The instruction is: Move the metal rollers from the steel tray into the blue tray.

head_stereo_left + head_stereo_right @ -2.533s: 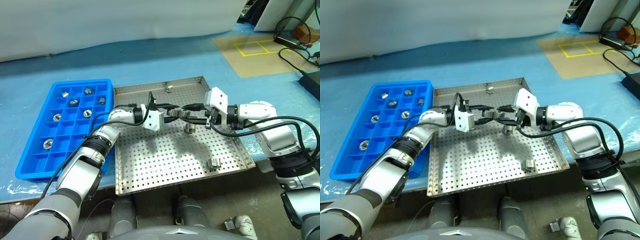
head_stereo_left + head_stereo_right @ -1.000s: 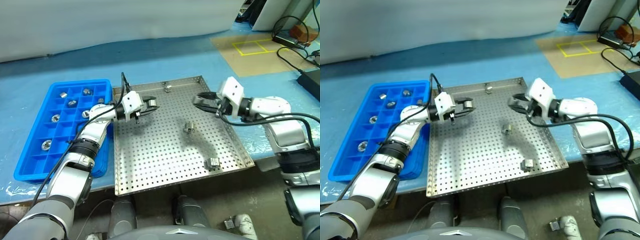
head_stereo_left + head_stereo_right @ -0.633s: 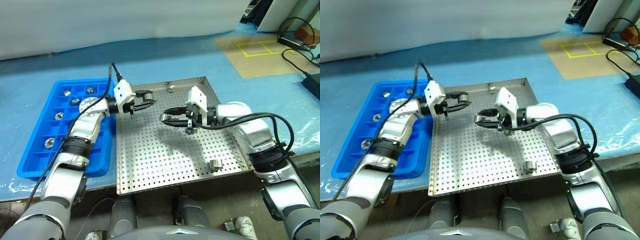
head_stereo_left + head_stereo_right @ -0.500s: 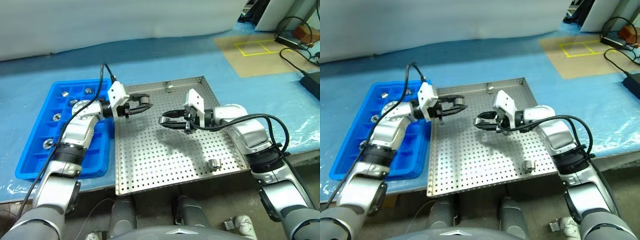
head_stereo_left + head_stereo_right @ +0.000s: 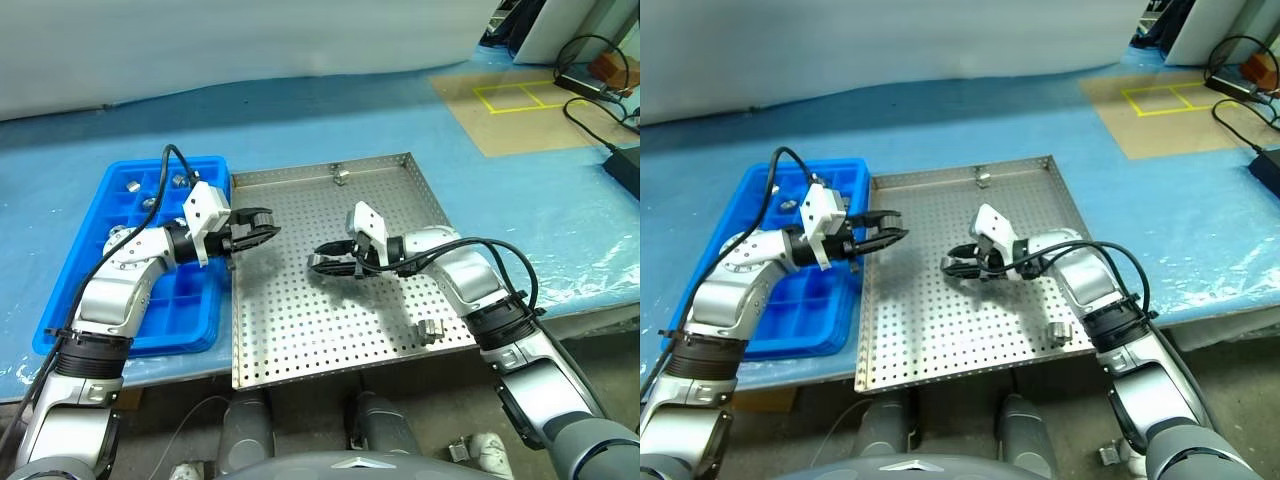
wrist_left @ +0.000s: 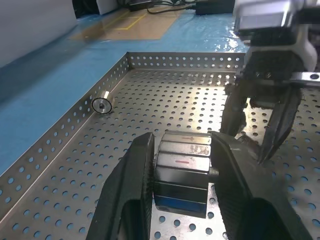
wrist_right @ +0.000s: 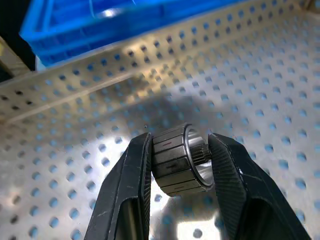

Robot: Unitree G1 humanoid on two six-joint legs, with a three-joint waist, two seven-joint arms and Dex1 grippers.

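The steel tray (image 5: 300, 330) lies in the middle of the table, with the blue tray (image 5: 90, 290) along its left side. My left gripper (image 5: 260, 223) hovers over the steel tray's left rim, level, shut on a metal roller (image 6: 182, 170). My right gripper (image 5: 320, 263) hangs low over the tray's middle, pointing left, shut on another roller (image 7: 176, 160). One loose roller (image 5: 339, 175) rests by the far rim and one (image 5: 430, 329) near the front right corner. Several rollers (image 5: 133, 185) sit in the blue tray's far compartments.
A blue sheet (image 5: 300, 120) covers the table. At the far right are a brown board with a yellow square (image 5: 515, 97), black cables (image 5: 590, 110) and a dark box (image 5: 622, 160). A pale wall (image 5: 250, 40) stands behind.
My left gripper has drawn back to the left with its roller, from over the tray to its left rim. My right gripper has come left and sunk toward the tray floor, holding its roller.
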